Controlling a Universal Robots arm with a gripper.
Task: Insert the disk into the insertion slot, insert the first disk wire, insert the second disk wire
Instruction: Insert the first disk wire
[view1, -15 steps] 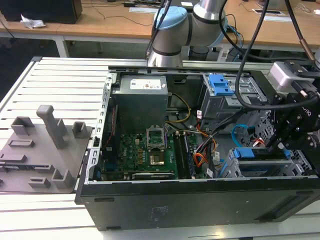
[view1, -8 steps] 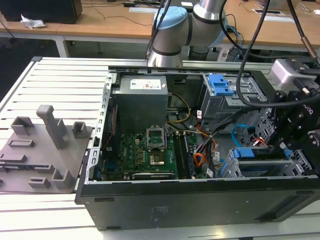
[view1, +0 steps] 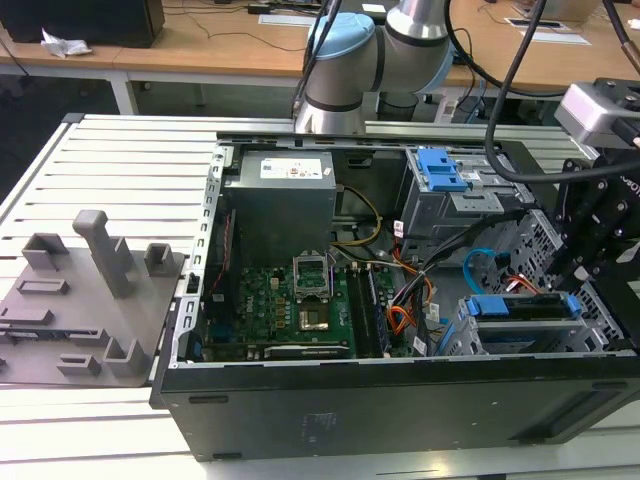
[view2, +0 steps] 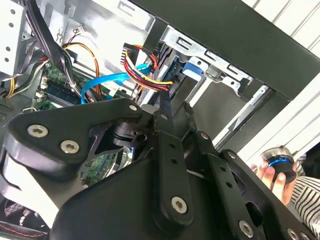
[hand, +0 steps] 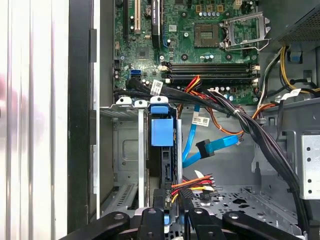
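Since the disk (hand: 162, 132) already sits in the insertion slot (hand: 125, 150), it's wire time.
Hand (hand: 171, 200), bottom centre of the first wrist view, looks part open around the plug of the first disk wire (hand: 192, 186) at the disk's end, while the blue second disk wire (hand: 220, 146) hangs loose. Case (view1: 400, 400) lies open on a slatted tabletop (view1: 120, 160), wooden desks (view1: 200, 50) behind.

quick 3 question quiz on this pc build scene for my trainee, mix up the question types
1. True or false: the disk sits in the insertion slot.
2. The gripper is nearest to: A the disk, B the power supply, C the grey fixture outside the case.
3. Fill in: in the first wrist view, the flat cable beside the disk is coloured ___.
Key: 1 true; 2 A; 3 blue.
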